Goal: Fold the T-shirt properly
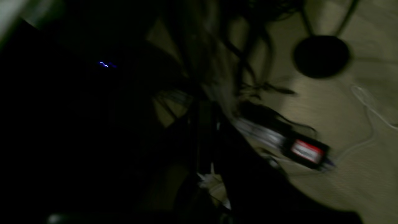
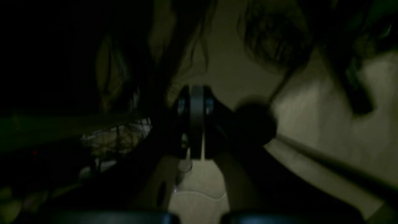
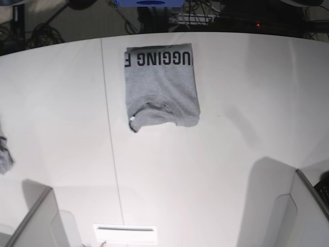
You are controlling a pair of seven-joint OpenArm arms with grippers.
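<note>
The T-shirt [image 3: 162,87] was found lying on the white table [image 3: 221,170] toward the far edge, folded into a compact, roughly rectangular packet, with a band of black block lettering shown along its far border and the collar opening turned toward the near side. A grey cloth scrap [image 3: 4,154] was seen at the table's edge on the base view's left, well apart from the shirt. Neither arm was seen over the table; only pale uprights were seen at the near corners. Both wrist views were dark and blurred: floor, cables and a round black base [image 1: 321,56] were made out from the left wrist, and the right gripper [image 2: 196,155] was seen with its jaws pressed together on nothing. The left gripper's jaws were taken as closed too, with nothing held, though they could not be made out in the dim picture.

The fold was judged essentially finished. If any tidying were wanted, the near edge, which bulged slightly around the collar, would best be smoothed with a light downward press rather than a pinch, so that the stacked layers would not be dragged out of line
</note>
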